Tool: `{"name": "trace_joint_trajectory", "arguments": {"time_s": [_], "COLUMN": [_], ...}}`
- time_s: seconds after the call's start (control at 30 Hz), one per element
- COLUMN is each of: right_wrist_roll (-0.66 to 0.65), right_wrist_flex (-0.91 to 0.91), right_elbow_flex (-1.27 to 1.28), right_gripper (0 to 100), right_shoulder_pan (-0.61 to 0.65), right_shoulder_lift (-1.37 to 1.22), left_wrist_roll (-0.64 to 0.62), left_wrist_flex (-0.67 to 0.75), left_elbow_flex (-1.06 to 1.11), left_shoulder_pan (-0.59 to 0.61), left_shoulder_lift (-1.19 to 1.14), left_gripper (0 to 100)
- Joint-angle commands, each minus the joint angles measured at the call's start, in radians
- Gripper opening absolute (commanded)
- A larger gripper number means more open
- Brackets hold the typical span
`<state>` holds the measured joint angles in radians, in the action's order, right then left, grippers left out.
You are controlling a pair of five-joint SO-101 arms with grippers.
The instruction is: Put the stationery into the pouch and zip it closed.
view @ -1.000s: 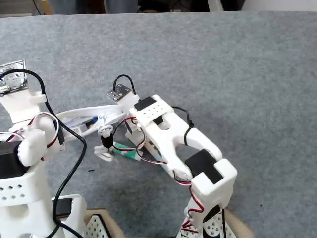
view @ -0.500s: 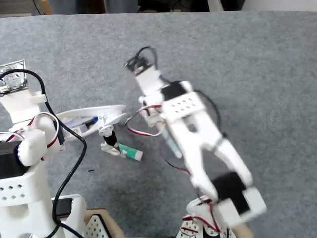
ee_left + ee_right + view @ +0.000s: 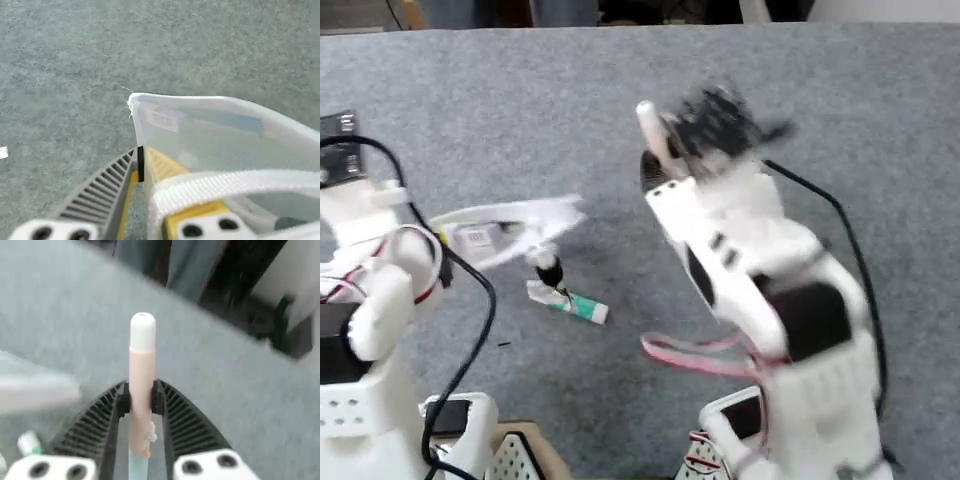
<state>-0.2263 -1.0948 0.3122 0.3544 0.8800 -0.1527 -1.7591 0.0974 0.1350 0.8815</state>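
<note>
Pouch [image 3: 520,218], a translucent white sleeve with a white zip band along its opening, is held off the grey table [image 3: 840,90] at one end by the left gripper [image 3: 141,159]. The left gripper's ribbed grey finger and yellow-padded finger are clamped on the pouch wall just under the zip band [image 3: 225,181]. A barcode label [image 3: 164,120] and a blue shape [image 3: 235,123] show through the pouch wall; what the blue shape is cannot be told. Pen [image 3: 648,122], pink-bodied with a white cap, stands well apart from the free end of the pouch, on the side away from the left arm, and higher than the pouch. The right gripper [image 3: 141,391] is closed on the pen barrel, both ribbed fingers pressing its sides, with the white cap [image 3: 143,332] projecting beyond the fingertips. A green and white stick [image 3: 576,305] lies flat on the table just beside the pouch, on the side nearer the arm bases, apart from the pouch. A small dark-capped item [image 3: 548,268] sits between that stick and the pouch; whether it touches the pouch cannot be told
</note>
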Motion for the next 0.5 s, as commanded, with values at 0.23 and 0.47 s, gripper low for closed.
{"name": "trace_joint_trajectory", "arguments": {"time_s": [0.23,0.47], "right_wrist_roll": [0.109,0.109], "right_wrist_flex": [0.04,0.14], "right_elbow_flex": [-0.245,-0.134], "right_gripper": [1.2,1.2], "right_shoulder_pan": [0.144,0.249], "right_shoulder_lift": [0.082,0.081], "left_wrist_roll": [-0.02,0.026], "left_wrist_flex": [-0.002,0.054], "left_elbow_flex": [-0.001,0.189], "left_shoulder_pan": [-0.205,-0.202], "left_shoulder_lift": [0.002,0.002], "left_gripper": [3,3]}}
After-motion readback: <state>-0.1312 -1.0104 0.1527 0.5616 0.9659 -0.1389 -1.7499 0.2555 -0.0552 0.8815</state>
